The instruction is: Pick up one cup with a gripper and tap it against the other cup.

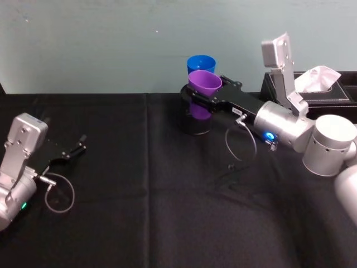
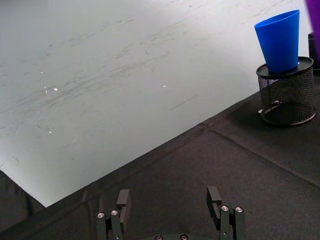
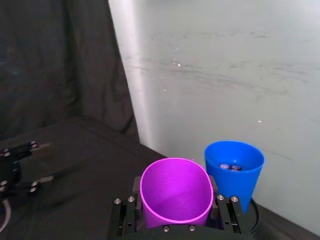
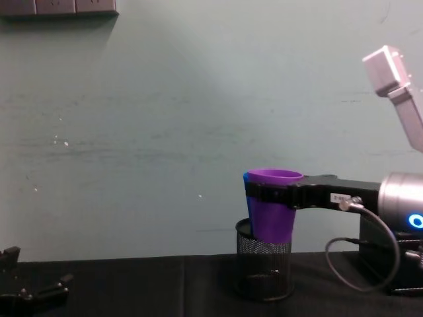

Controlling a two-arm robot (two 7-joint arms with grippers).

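My right gripper (image 1: 207, 92) is shut on the purple cup (image 1: 203, 85), holding it upright off the table, a finger on each side of it. The blue cup (image 1: 201, 62) stands just behind it on an upturned black mesh pen holder (image 1: 195, 124). In the right wrist view the purple cup (image 3: 175, 192) sits between the fingers (image 3: 125, 216), its rim right beside the blue cup (image 3: 234, 167); I cannot tell if they touch. From the chest, the purple cup (image 4: 272, 212) hides most of the blue cup (image 4: 246, 179). My left gripper (image 1: 75, 151) rests open, low at the left.
A black tissue box (image 1: 326, 96) with white tissue stands at the back right beside my right arm. The mesh holder (image 2: 287, 95) is close to the pale wall. Black cloth covers the table (image 1: 139, 212). Cable loops hang off both wrists.
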